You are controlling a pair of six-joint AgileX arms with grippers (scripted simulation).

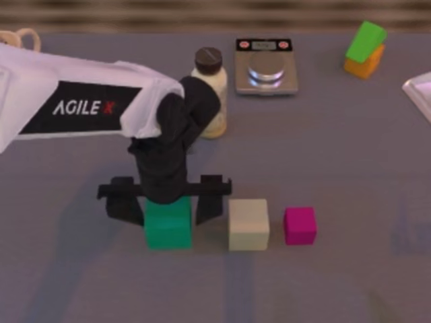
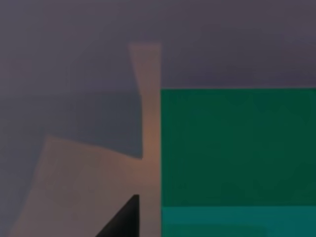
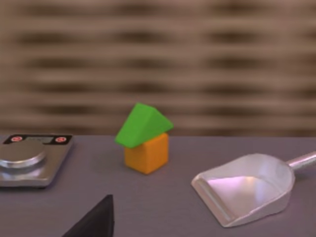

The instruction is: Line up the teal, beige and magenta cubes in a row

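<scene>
The teal cube (image 1: 168, 230) sits on the table front of centre, with the beige cube (image 1: 248, 225) just to its right and the magenta cube (image 1: 300, 225) right of that, all three side by side in one row. My left gripper (image 1: 168, 207) hangs over the teal cube, open, its fingers (image 1: 125, 202) straddling the cube with gaps on both sides. The left wrist view shows the teal cube (image 2: 237, 148) close up, apart from one dark fingertip (image 2: 126, 219). My right arm is out of the top view; its wrist view shows one dark fingertip (image 3: 98, 219) over bare table, holding nothing.
A cream bottle with a dark cap (image 1: 212, 87) stands right behind the left arm. A kitchen scale (image 1: 264, 66) is at the back centre. A lime-green slanted block (image 1: 366, 40) rests on an orange block (image 1: 363, 66) at the back right. A metal scoop (image 3: 247, 187) lies at the right edge.
</scene>
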